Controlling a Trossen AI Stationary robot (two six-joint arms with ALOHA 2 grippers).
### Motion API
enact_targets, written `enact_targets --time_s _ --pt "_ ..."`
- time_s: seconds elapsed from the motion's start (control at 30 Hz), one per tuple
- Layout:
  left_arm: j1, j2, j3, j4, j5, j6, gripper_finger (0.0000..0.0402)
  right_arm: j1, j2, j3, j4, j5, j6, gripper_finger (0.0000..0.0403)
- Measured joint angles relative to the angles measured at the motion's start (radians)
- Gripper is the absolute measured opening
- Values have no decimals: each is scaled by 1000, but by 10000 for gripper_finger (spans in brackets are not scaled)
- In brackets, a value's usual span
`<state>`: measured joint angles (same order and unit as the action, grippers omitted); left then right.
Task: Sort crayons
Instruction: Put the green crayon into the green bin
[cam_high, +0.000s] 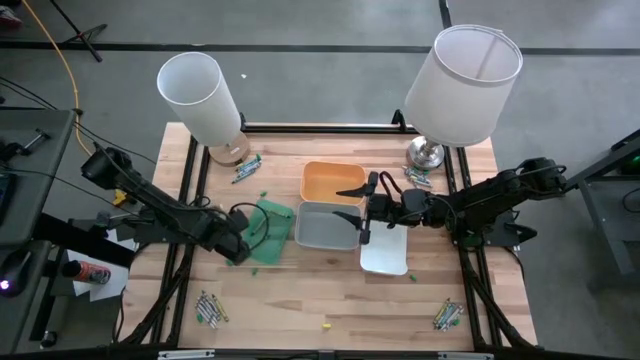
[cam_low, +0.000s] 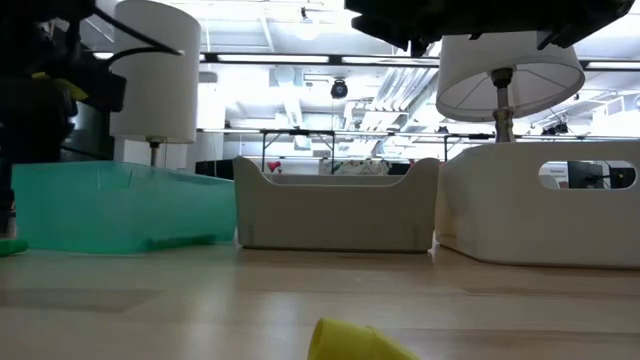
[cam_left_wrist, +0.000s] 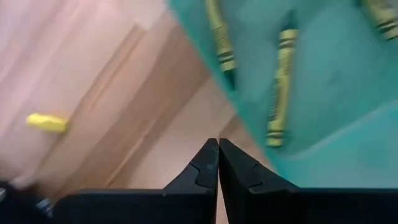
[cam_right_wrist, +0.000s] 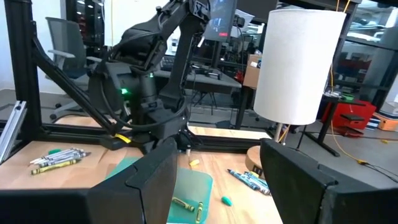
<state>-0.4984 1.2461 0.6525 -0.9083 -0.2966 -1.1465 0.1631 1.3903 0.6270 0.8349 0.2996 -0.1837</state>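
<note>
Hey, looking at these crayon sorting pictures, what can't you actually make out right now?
- Left gripper: fingers shut; whether they pinch anything is hidden at their tips in the left wrist view.
- Small heaps of thin wax crayons at the table's corners: too small in the high view to count.
- Grey rectangular plastic tray: its contents hidden by its own wall in the low view.
- Yellow crayon: blurred, cut off by the low view's bottom edge.

Low view: yellow crayon (cam_low: 352, 340) lying blurred, cut off by the bottom edge; left wrist view: crayons in green tray (cam_left_wrist: 336, 81) showing blurred, tray running off-frame
</note>
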Motion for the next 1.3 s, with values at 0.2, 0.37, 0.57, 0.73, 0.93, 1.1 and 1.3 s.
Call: enact_targets --time_s 0.2,0.37,0.57,0.73,0.93,1.1,1.3 --pt "0 0 0 84 -11 47 0 0 0 0 0 0 0 224" --pt "1 0 -1 172 -29 110 0 0 0 0 0 3 0 224" --pt "8 -9 13 128 -32 164 0 0 0 0 0 3 0 224" --pt "-16 -41 124 -86 -43 182 0 0 0 0 -1 3 -4 224" --pt "-177 -39 201 28 -40 541 0 0 0 0 -8 2 -8 224" --pt "-385 35 201 149 -24 684 0 0 0 0 -16 2 -8 224" --pt "-556 206 262 141 12 626 0 0 0 0 -15 8 -8 224"
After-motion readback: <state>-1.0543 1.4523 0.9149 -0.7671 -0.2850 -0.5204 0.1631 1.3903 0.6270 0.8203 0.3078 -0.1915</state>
